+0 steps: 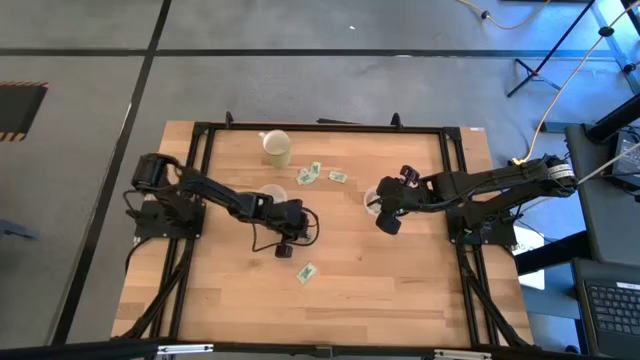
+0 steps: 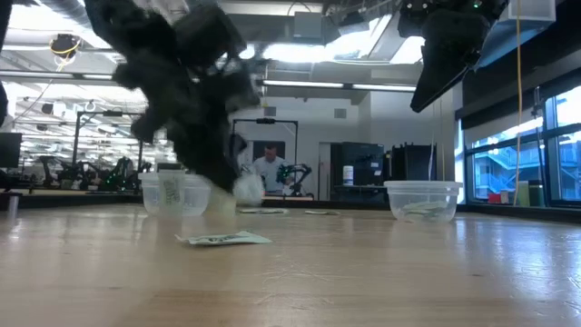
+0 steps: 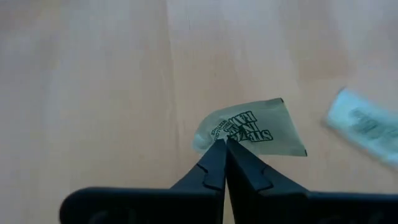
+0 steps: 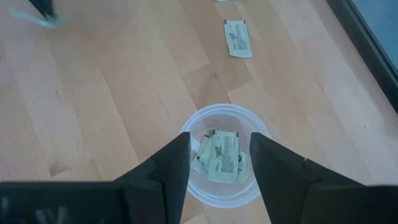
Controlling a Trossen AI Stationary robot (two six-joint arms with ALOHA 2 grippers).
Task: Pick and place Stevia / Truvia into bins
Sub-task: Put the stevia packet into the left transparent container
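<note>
Both arms are dark, near-black, built of slim jointed links with bulkier rounded housings at the joints. A thin black cable loops loosely beside the left gripper [image 1: 284, 247]. That gripper's fingers [image 3: 211, 168] are matte black and taper to sharp points from a broad, flat black base. The right gripper [image 4: 219, 163] has two wider, angular black fingers [image 4: 171, 165] with flat inner faces and bevelled edges.

Grey floor [image 1: 300, 90] with dark seams, ceiling strip lights [image 2: 309, 84], tall windows [image 2: 531, 154], a seated person [image 2: 269, 171]
</note>
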